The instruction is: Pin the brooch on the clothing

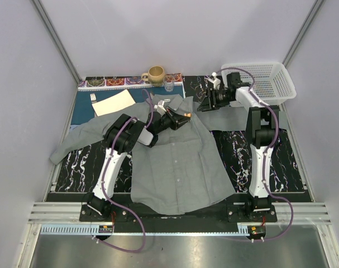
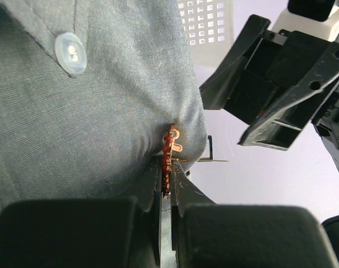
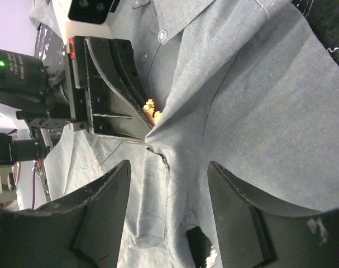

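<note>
Brooch (image 2: 173, 146) pinched in closed left end effector (image 2: 170, 167), against shirt (image 2: 74, 139). Right end effector (image 3: 168, 167) wide, empty. Shirt on marbled desk (image 1: 236, 159).

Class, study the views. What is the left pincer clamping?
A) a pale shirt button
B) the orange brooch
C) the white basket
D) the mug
B: the left pincer is closed on the brooch at a fold of the grey shirt, as the left wrist view shows.
</note>
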`<action>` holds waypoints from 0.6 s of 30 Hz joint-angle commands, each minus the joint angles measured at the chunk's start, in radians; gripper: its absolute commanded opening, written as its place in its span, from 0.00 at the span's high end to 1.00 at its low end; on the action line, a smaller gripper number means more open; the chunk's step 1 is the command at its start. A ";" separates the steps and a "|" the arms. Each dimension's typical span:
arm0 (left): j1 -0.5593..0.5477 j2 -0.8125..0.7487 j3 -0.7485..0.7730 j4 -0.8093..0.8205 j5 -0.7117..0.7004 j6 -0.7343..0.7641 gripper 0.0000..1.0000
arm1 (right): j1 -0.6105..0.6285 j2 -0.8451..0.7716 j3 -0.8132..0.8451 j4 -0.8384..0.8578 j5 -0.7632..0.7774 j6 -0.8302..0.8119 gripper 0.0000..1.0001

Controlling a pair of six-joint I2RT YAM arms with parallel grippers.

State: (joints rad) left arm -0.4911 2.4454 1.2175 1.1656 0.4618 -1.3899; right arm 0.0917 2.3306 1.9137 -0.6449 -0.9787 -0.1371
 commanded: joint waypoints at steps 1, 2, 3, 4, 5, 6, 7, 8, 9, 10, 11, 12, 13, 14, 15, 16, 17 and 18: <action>-0.003 0.014 0.034 0.175 0.026 -0.021 1.00 | 0.008 0.053 0.083 -0.081 -0.081 -0.108 0.37; -0.003 0.015 0.034 0.180 0.026 -0.024 1.00 | 0.008 0.059 0.090 -0.097 -0.090 -0.116 0.39; -0.003 0.015 0.034 0.181 0.026 -0.024 1.00 | 0.006 0.067 0.097 -0.105 -0.094 -0.130 0.39; -0.003 0.015 0.033 0.181 0.028 -0.026 1.00 | 0.006 0.078 0.111 -0.114 -0.104 -0.140 0.39; -0.003 0.015 0.034 0.181 0.028 -0.024 1.00 | 0.008 0.084 0.117 -0.133 -0.115 -0.148 0.39; -0.004 0.014 0.033 0.183 0.028 -0.024 1.00 | 0.008 0.088 0.123 -0.139 -0.120 -0.156 0.39; -0.003 0.015 0.034 0.186 0.029 -0.026 1.00 | 0.009 0.101 0.136 -0.147 -0.126 -0.157 0.39; -0.003 0.014 0.034 0.184 0.031 -0.024 1.00 | 0.009 0.105 0.143 -0.165 -0.147 -0.163 0.39; -0.003 0.015 0.033 0.186 0.028 -0.027 1.00 | 0.011 0.111 0.148 -0.174 -0.153 -0.176 0.39; -0.003 0.012 0.033 0.189 0.029 -0.027 1.00 | 0.017 0.119 0.156 -0.182 -0.155 -0.179 0.39; -0.004 0.014 0.036 0.190 0.032 -0.026 1.00 | 0.020 0.122 0.157 -0.190 -0.155 -0.182 0.39; -0.004 0.012 0.036 0.193 0.034 -0.027 1.00 | 0.022 0.128 0.157 -0.190 -0.155 -0.183 0.39; -0.003 0.014 0.036 0.195 0.035 -0.027 1.00 | 0.023 0.131 0.160 -0.188 -0.159 -0.182 0.39; -0.003 0.012 0.036 0.197 0.038 -0.026 1.00 | 0.026 0.134 0.163 -0.188 -0.164 -0.180 0.39; -0.003 0.012 0.037 0.201 0.038 -0.029 1.00 | 0.028 0.142 0.169 -0.188 -0.166 -0.177 0.39; -0.004 0.012 0.036 0.204 0.038 -0.029 1.00 | 0.031 0.145 0.173 -0.188 -0.167 -0.176 0.40; -0.003 0.010 0.036 0.206 0.040 -0.028 1.00 | 0.032 0.150 0.176 -0.190 -0.166 -0.173 0.40; -0.003 0.012 0.040 0.215 0.044 -0.027 1.00 | 0.036 0.156 0.182 -0.190 -0.166 -0.171 0.40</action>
State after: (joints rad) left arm -0.4911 2.4458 1.2179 1.1702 0.4763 -1.4044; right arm 0.1070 2.4691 2.0441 -0.8135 -1.1042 -0.2897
